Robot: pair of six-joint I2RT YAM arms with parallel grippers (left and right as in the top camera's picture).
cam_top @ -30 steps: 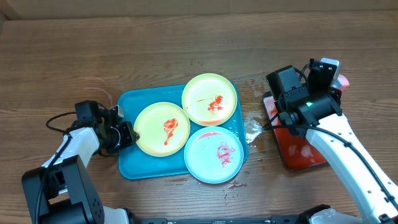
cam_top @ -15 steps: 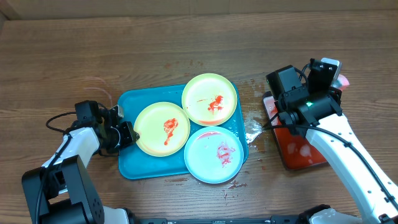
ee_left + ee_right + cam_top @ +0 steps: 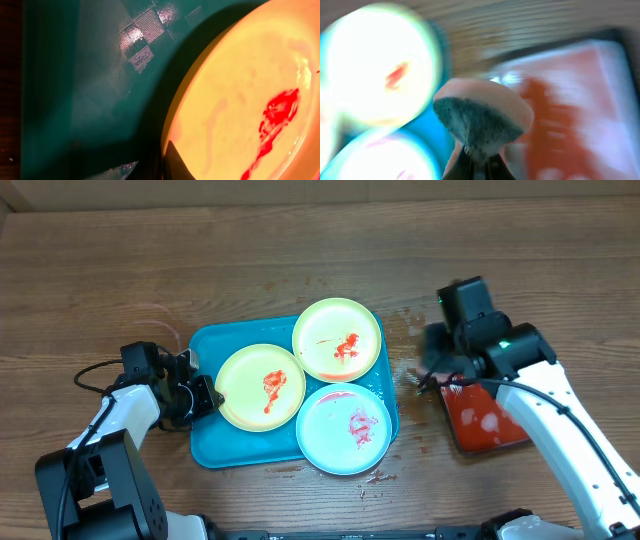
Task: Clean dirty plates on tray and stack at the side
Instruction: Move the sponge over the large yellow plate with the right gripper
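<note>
Wiping hard with the sponge our right gripper pinches could pull the yellow plate from our left gripper, clamped on its rim.

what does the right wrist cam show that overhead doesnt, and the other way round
Only the right wrist view: the sponge, pink on top and grey below, pinched in the right gripper. Overhead it is hidden.
Only overhead: the left gripper at the rim of the left yellow-green plate, and the whole turquoise tray.
Both: the back yellow-green plate with its red smear, the pale blue plate and the black tray of red liquid, all blurred in the wrist view.
</note>
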